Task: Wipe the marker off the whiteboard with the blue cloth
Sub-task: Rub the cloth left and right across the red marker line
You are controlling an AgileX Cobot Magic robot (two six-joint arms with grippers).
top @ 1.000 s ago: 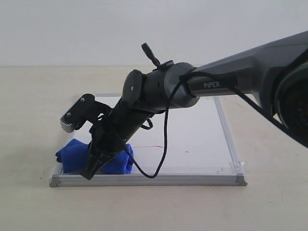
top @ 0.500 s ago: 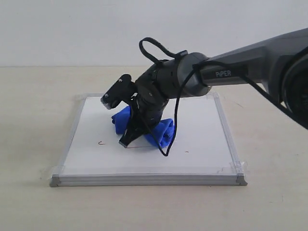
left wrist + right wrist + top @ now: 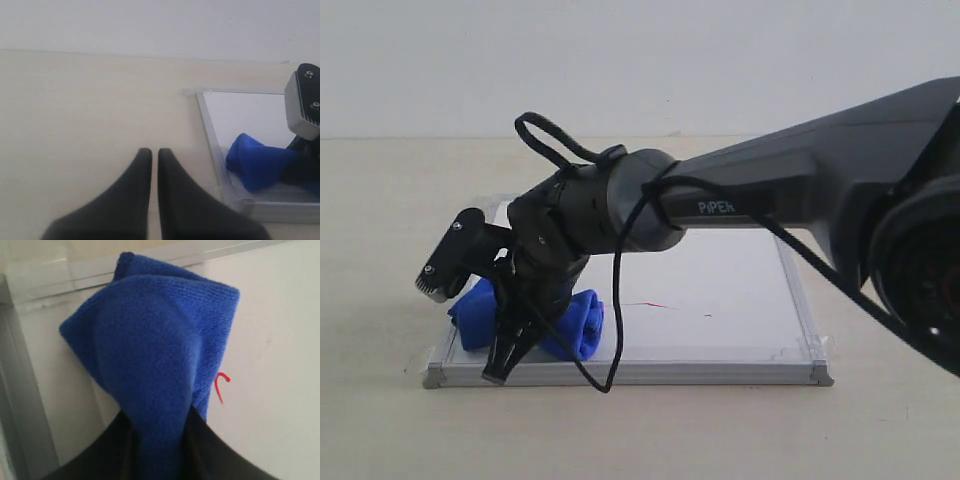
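The whiteboard [image 3: 740,280] lies flat on the table. My right gripper [image 3: 505,362] reaches across to its front left corner, shut on the blue cloth [image 3: 576,326], which is pressed onto the board. A short red piece of the marker line [image 3: 650,304] and a small dot [image 3: 708,316] show mid-board. In the right wrist view the cloth [image 3: 150,340] bulges out between the fingers of the gripper [image 3: 160,440], with a red hook mark [image 3: 221,385] beside it. My left gripper [image 3: 154,152] hovers shut and empty over the table, beside the board's left edge [image 3: 212,135].
The beige table [image 3: 380,200] surrounds the board, with a white wall behind. A black cable [image 3: 615,330] hangs from the right arm over the board's front. The right arm's wrist camera housing [image 3: 302,102] stands above the cloth [image 3: 255,160].
The right gripper swept the cloth from the front left corner to the board's middle, then back to the front left corner. The red line looks shorter than a second ago.
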